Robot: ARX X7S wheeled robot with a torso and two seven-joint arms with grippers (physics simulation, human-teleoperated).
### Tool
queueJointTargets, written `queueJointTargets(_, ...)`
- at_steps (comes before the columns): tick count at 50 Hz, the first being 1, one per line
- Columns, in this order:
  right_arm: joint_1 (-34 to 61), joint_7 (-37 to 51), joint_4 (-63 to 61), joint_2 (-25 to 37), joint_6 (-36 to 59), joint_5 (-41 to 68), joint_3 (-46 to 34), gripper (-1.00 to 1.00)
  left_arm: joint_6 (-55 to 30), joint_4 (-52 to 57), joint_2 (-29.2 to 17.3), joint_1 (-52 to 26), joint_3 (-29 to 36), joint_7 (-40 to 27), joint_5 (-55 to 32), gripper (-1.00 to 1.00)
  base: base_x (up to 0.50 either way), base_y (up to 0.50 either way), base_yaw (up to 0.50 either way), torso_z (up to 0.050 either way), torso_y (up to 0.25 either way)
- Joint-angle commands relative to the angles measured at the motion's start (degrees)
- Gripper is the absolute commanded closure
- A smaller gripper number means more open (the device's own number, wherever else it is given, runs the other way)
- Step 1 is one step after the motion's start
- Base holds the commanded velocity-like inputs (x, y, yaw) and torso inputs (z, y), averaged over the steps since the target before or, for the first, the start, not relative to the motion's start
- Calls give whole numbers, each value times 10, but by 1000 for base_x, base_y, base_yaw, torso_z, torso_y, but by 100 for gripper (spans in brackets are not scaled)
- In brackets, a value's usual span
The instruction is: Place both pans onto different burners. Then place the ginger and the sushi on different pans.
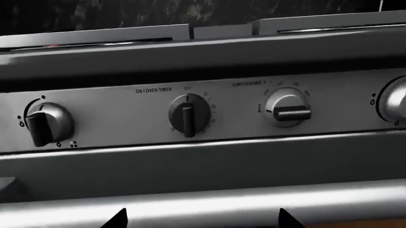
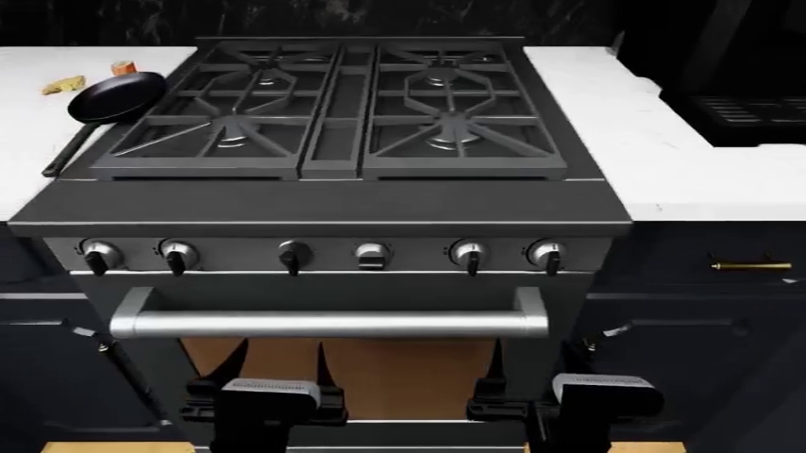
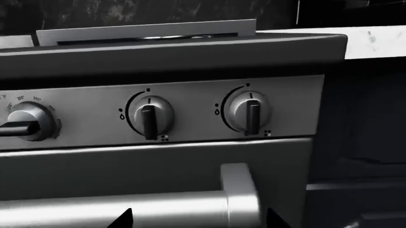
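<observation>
Sitting on the white countertop left of the dark grey four-burner stove, one round black frying pan overlaps its corner. Knobbly yellow-tan ginger and the orange sushi roll lie just beyond it. Both grippers, left and right, hang low before the oven door; I cannot tell how their jaws stand.
</observation>
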Motion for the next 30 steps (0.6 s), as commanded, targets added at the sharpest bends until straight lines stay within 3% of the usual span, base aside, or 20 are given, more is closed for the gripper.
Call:
queueJointTargets(1, 2, 14, 5, 11, -2, 15, -14, -100, -4, -9, -11, -2, 16, -10, -6, -100, 0, 500, 0, 0, 0)
queueJointTargets(30, 9, 36, 22, 33, 2, 16, -43, -100, -4, -23, -29, -3, 49, -36, -2, -100, 0, 500, 0, 0, 0)
